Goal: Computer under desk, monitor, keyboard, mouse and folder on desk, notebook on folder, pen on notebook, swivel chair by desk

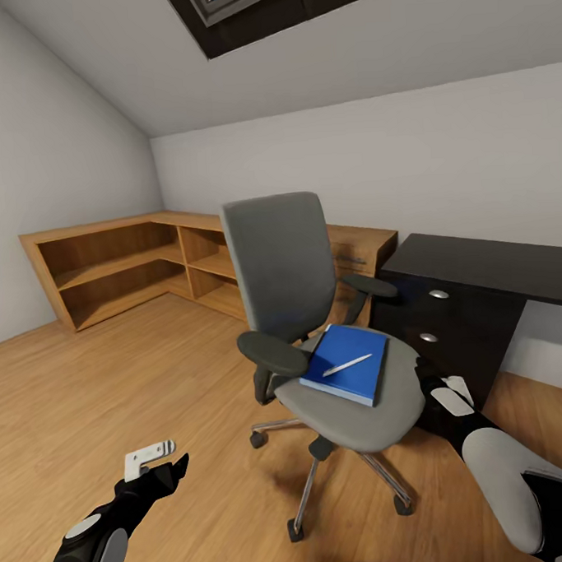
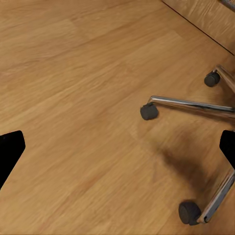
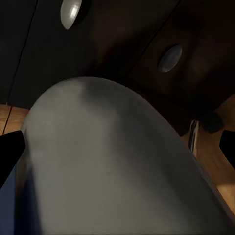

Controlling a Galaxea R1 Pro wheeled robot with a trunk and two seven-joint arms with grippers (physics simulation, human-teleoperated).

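**Blue folder on the chair seat, right arm drawn in beside it**

The flat bright blue rectangular folder (image 1: 349, 362) is seen lying on the seat of the grey upholstered swivel chair (image 1: 316, 328), with a thin white-silver pen (image 1: 347, 365) resting across its top. The chair stands on the wooden floor (image 1: 114, 389), just beside the glossy black counter (image 1: 486, 262) and its black drawer unit (image 1: 448, 322); a light wooden shelf unit (image 1: 124, 264) runs along the far wall.

The right gripper (image 1: 448, 394) is held close to the seat's edge, between chair and drawers. In the right wrist view the grey seat cushion (image 3: 107, 166) is seen just ahead, with a sliver of blue at one side and the two dark fingers (image 3: 10, 154) set wide apart, released and empty. The left gripper (image 1: 159, 460) is held low over the floor, well apart from the chair; its fingers (image 2: 10, 152) are likewise spread and carry nothing, with the chrome base and casters (image 2: 149, 111) in front of them.

Trouble is judged likely on three counts. The pen lies loose, so a tilted lift of the folder could roll it off onto the floor. The chair is on casters, and a push against the seat edge could shift it away. The narrow gap beside the drawers also leaves the right arm little room, so a knock against them is possible.
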